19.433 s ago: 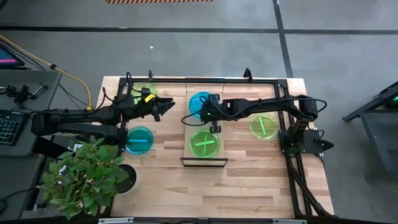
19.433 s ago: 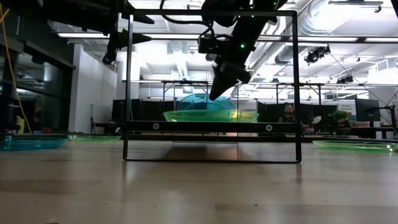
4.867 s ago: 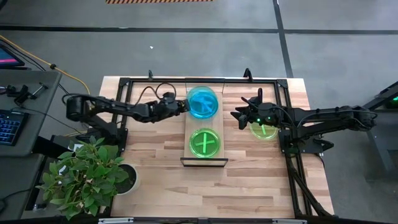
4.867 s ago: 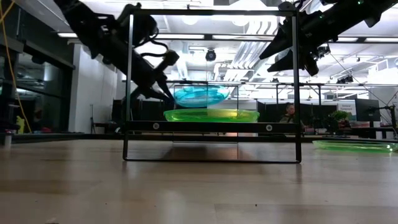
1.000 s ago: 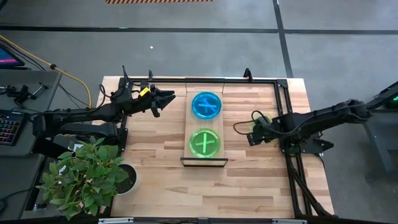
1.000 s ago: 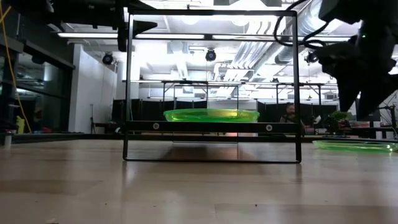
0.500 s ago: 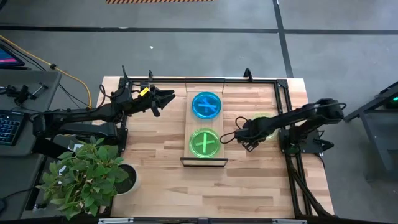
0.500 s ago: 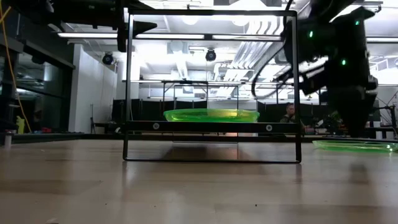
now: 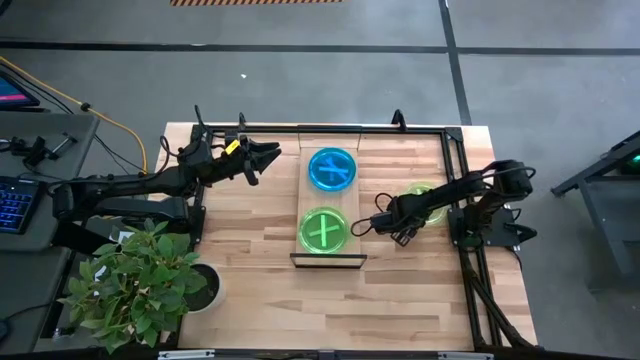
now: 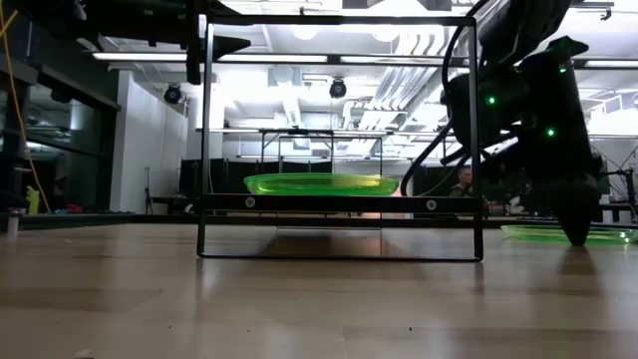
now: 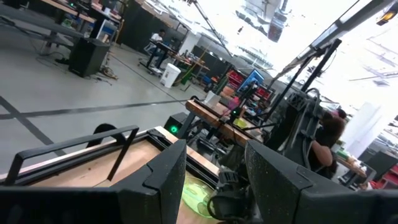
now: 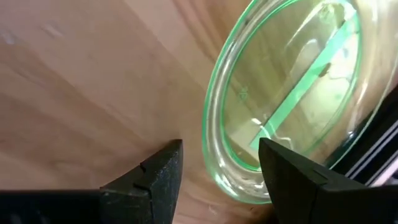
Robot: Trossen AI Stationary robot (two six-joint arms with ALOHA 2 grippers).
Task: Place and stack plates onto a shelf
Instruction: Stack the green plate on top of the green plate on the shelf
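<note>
The shelf point(image 9: 329, 199) stands mid-table, its board point(image 10: 329, 203) raised on a thin black frame. A blue plate point(image 9: 332, 169) lies on its far half and a green plate point(image 9: 323, 230) point(image 10: 321, 183) on its near half. Another green plate point(image 9: 428, 197) point(image 12: 292, 93), with one stripe, lies flat on the tabletop to the right of the shelf. My right gripper point(image 9: 400, 232) point(image 10: 576, 237) point(image 12: 217, 149) is open, pointing down at this plate's rim. My left gripper point(image 9: 272, 155) point(image 11: 214, 163) hangs open and empty above the far left of the table. My right gripper comes from above with its open fingers on either side of the table plate's rim point(image 12: 211, 146), one finger point(image 12: 158, 174) over bare wood, the other point(image 12: 289, 174) over the plate. I cannot tell whether a fingertip touches it.
A black frame point(image 9: 330, 128) runs around the table's far part. The right arm's base point(image 9: 485, 225) stands just right of the table plate. A potted plant point(image 9: 140, 280) sits at the near left corner. Bare wood lies along the near edge.
My right gripper has gone toward the table's right, away from the shelf, and come down to the tabletop at the green plate on the table. The green plate on the shelf has slid a little toward the table's left.
</note>
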